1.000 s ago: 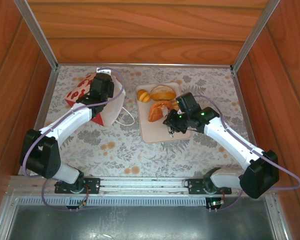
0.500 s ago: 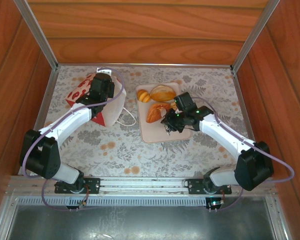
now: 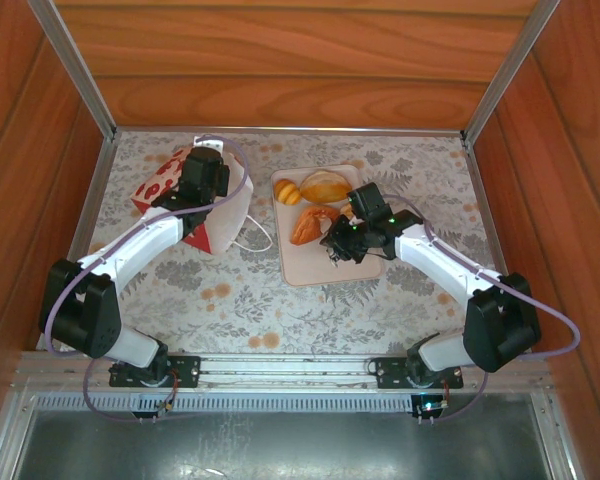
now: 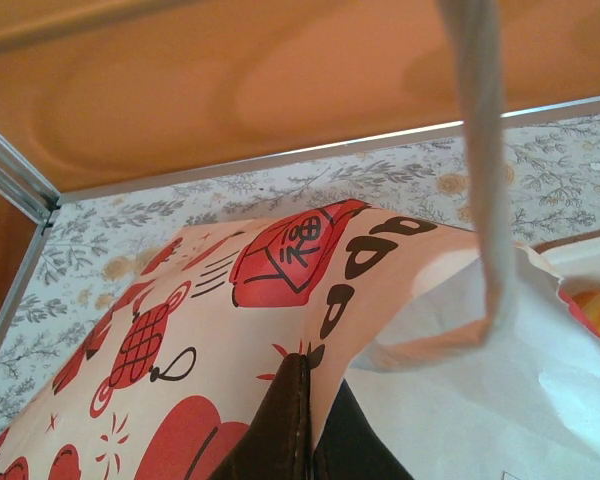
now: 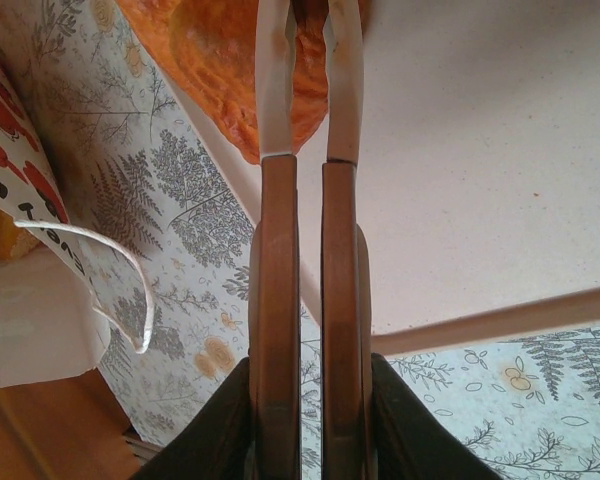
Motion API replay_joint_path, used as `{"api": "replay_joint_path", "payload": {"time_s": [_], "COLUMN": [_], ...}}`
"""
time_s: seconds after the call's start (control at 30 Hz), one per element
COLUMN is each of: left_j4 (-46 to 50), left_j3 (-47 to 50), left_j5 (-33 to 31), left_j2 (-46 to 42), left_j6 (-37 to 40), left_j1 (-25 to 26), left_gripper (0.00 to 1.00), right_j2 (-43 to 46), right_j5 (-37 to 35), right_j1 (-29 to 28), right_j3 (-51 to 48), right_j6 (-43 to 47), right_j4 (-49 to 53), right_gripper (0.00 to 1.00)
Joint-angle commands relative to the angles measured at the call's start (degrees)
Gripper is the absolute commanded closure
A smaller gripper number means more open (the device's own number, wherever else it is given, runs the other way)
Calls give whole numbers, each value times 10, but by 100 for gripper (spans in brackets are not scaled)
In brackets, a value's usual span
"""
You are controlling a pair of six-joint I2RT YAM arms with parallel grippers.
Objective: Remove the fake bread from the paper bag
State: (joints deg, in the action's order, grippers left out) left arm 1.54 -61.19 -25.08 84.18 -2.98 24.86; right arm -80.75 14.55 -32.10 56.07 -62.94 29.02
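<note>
While the left gripper (image 3: 205,178) is clamping the paper bag (image 3: 227,203) at 10 o'clock, unloading's partway.
Some fake bread (image 3: 325,187) is lying on the tray (image 3: 315,268) at 1 o'clock, an orange piece (image 4: 598,312) peeking from the bag. The right gripper (image 3: 334,248), jaws part open, gripping an orange fake bread, is hovering there; guessing it's opening and reaching toward 9. The wall (image 3: 40,180) is crowding the bag, 6 o'clock is open.

Top view: bright, even light; I note only faint, soft shadows on the table (image 3: 240,290). Left wrist: paper bag (image 4: 180,330) slightly soft, its cord handle (image 4: 480,150) blurred. Right wrist: tray (image 5: 480,180) nearly washed out at upper right.
</note>
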Motion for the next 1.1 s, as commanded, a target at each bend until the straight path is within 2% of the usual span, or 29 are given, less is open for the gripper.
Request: {"api": "replay_joint_path", "payload": {"time_s": [0.0,0.47,0.77,1.07], "left_j4": [-17,-19,-20,-20], "left_j3": [7,16,10,10], "left_j5": [8,15,27,20], "left_j2": [-19,-28,-20,-24], "left_j6": [0,-3,-9,-1], "left_j1": [-3,-3,-3,-3], "left_gripper": [100,100,100,100], "right_j2": [1,9,11,28], "right_j5": [11,17,22,7], "right_j1": [6,9,9,9], "right_j3": [-10,-28,4,16], "right_j6": [-8,-9,18,22], "right_j4": [-13,-28,3,20], "right_gripper": [88,82,65,54]}}
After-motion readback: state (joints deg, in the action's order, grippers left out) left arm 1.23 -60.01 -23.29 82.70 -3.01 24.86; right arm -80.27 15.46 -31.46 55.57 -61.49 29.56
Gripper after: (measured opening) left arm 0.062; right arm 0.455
